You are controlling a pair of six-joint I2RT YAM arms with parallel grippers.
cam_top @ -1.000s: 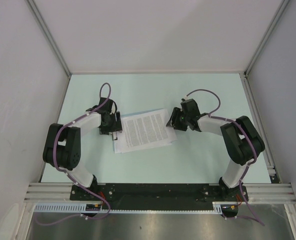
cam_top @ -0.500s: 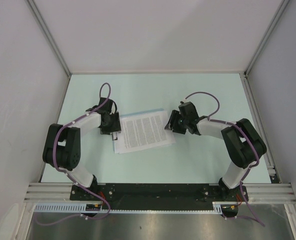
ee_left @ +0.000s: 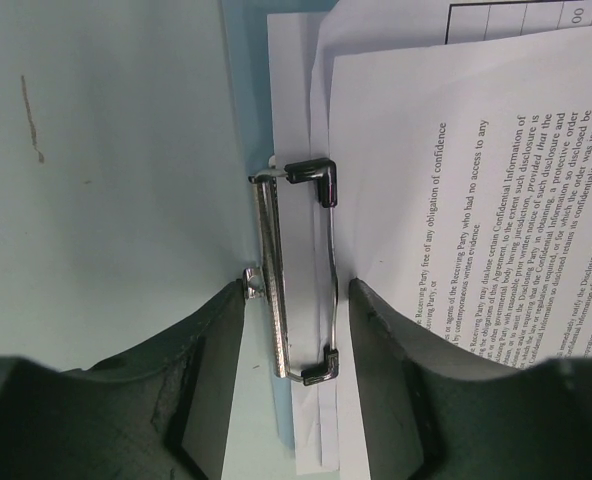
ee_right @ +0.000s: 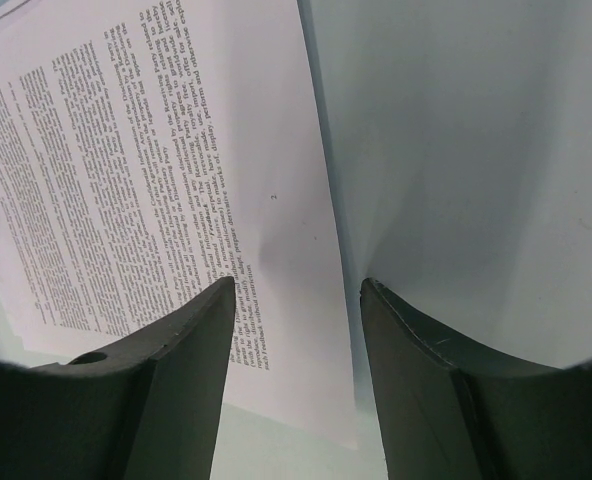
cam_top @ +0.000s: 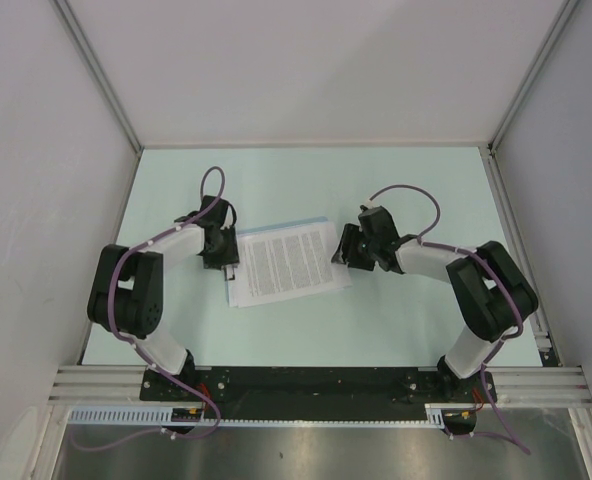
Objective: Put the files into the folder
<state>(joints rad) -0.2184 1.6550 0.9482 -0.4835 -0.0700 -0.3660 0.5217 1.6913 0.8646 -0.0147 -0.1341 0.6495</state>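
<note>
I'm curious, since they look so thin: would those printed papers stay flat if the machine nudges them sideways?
Probably not. The papers look thin and floppy; one shows a slight dimple near its edge, so a push likely buckles it. They lie fanned, edges unaligned, so they would probably slide over each other rather than move together.

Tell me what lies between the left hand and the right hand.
The files, stacked on the folder, fill the stretch between the left hand and the right hand. The top view shows it.
</note>
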